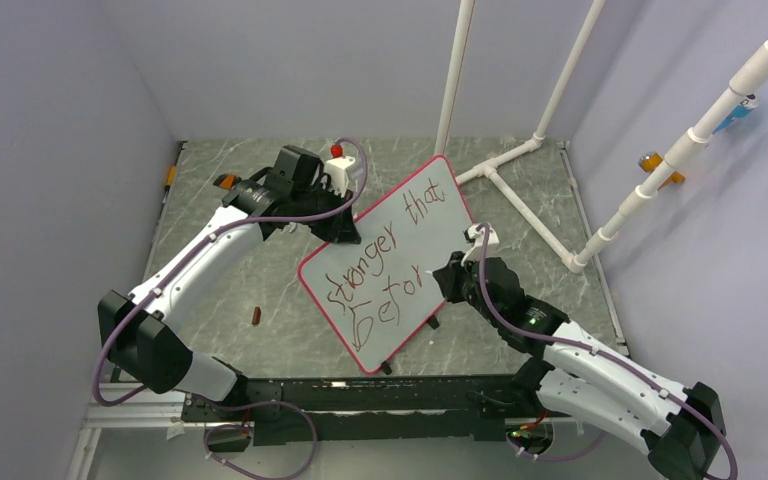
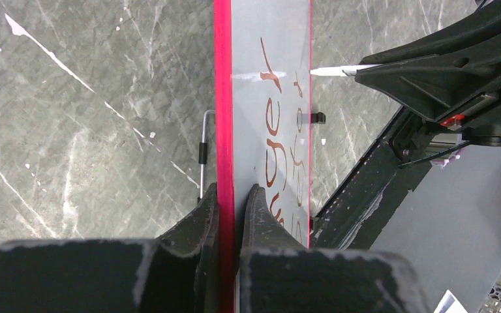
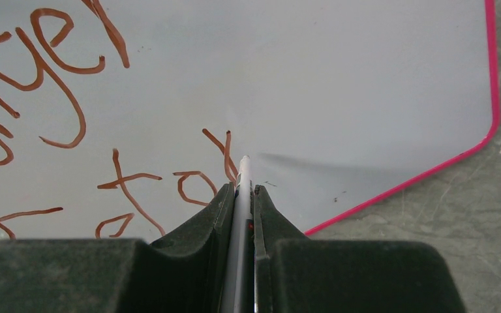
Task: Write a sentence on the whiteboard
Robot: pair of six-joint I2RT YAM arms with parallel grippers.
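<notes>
1. From the top camera I see the big, flat, shiny whiteboard with a thin pink-red rim. It sits slantwise in the middle of the grey-green stone-look table, between my two arms.
2. The dark-red handwritten sentence fills the board in two lines. I read "stronger that" and, under it, "befor".
3. The left gripper is at the board's long left edge. The right gripper is at the end of the lower line.
4. From the left wrist camera I see the black fingers pressed together on the pink-red rim, one on each side, pinching the board.
5. From the right wrist camera I see the jaws squeezed tight on a thin white marker. Its tip is right by the last letter. I cannot tell if it touches the board.
</notes>
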